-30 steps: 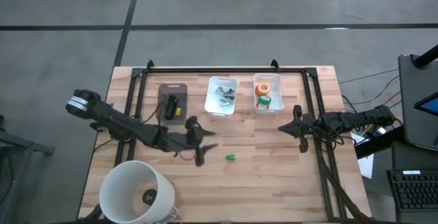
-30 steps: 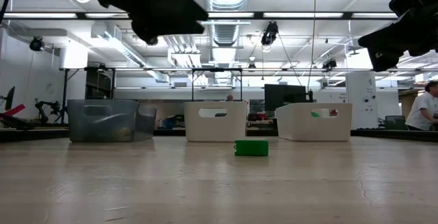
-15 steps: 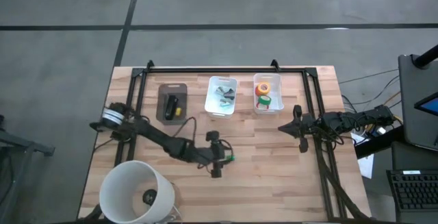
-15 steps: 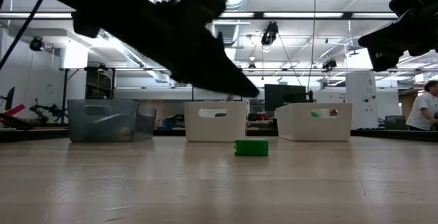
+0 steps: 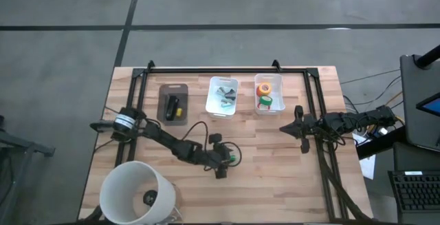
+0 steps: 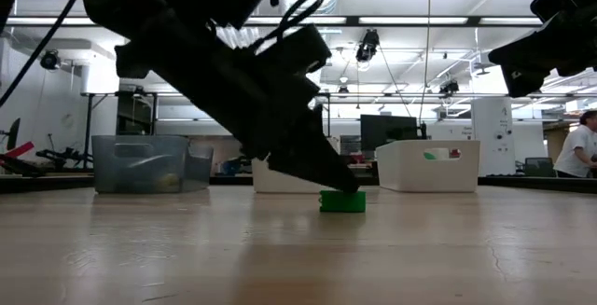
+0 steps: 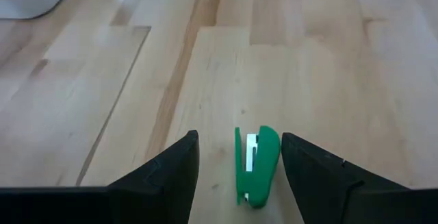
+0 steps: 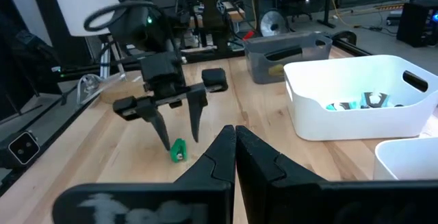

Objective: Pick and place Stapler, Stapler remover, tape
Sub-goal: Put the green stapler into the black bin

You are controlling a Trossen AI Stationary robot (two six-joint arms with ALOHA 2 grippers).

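Note:
A small green piece [image 7: 259, 166] lies flat on the wooden table [image 5: 275, 184], near its middle. My left gripper [image 7: 239, 138] is open and slants down over it, one finger on each side and neither touching it; the right wrist view shows the same [image 8: 179, 140]. The black stapler [image 5: 170, 106] lies in a grey tray [image 5: 173, 89] at the far left. Red, orange and green tape rolls [image 5: 264, 95] sit in the right white bin [image 5: 278, 80]. I cannot make out a stapler remover. My right gripper [image 8: 235, 133] hangs shut above the table's right side.
The middle white bin [image 5: 223, 82] holds several grey and teal pieces. A large white round container [image 5: 135, 192] stands at the near left corner. A black frame rail [image 5: 227, 70] runs along the far edge. Bare wood lies to the right of the green piece.
My left gripper has come down and moved toward the table's right and near edges. It started high up, to the left of the green piece, and now stands low with its fingers on either side of it. It has stayed open, and the green piece has not moved.

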